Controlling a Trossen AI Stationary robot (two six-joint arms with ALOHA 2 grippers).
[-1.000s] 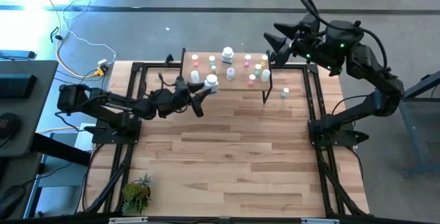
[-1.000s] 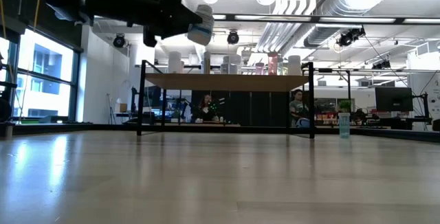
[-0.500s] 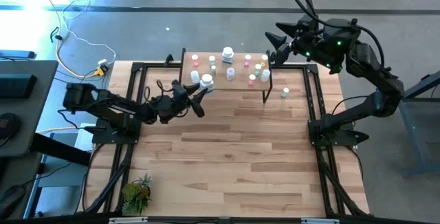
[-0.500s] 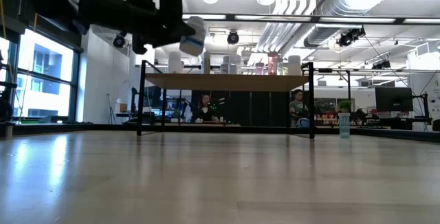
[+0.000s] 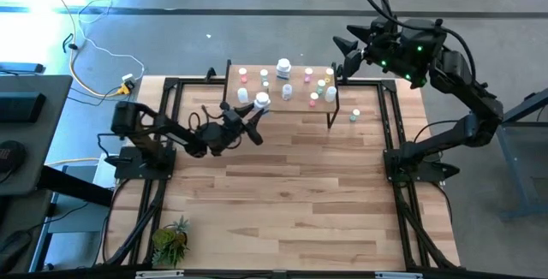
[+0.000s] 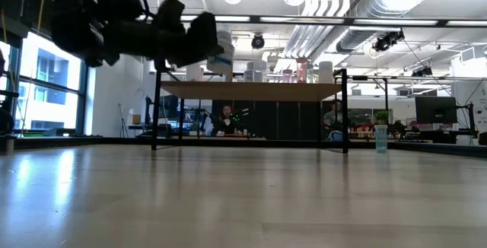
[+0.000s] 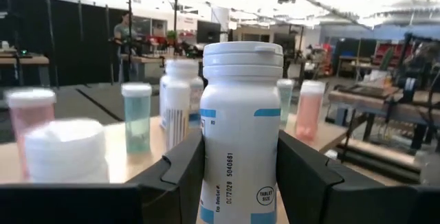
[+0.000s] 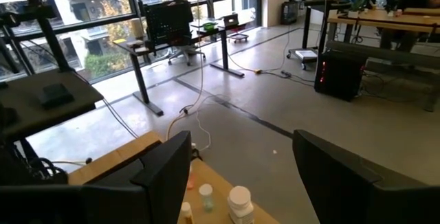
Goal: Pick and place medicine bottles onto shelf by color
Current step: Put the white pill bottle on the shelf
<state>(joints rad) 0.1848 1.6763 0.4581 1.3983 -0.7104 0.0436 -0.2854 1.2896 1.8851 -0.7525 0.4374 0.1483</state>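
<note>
A: Where is the large white plastic medicine bottle (image 7: 240, 131) sitting?

B: Centre frame; the left gripper (image 7: 240, 176) is clamping its rigid, slick body mid-height, nearing the light wooden shelf (image 5: 300, 102).

A: And the right gripper (image 5: 344, 56)?

B: Hovering upper right, fingers apart.

The big bottle (image 7: 240, 135) in the left claw (image 7: 240, 183) is white, with a white cap, light blue marks and small black print on its label. The claw is black. Behind it stand small bottles: one pink (image 7: 310, 108), one pale green (image 7: 136, 117), one white with a black barcode (image 7: 177, 110). The shelf (image 5: 295, 101) has a light wood top and black legs. The counter (image 5: 282, 185) is made of pale wooden planks with darker streaks. The lone bottle (image 5: 354, 115) on it has a white cap. The plant (image 5: 170, 240) is green. The right claw (image 8: 237, 176) is black too.
</note>
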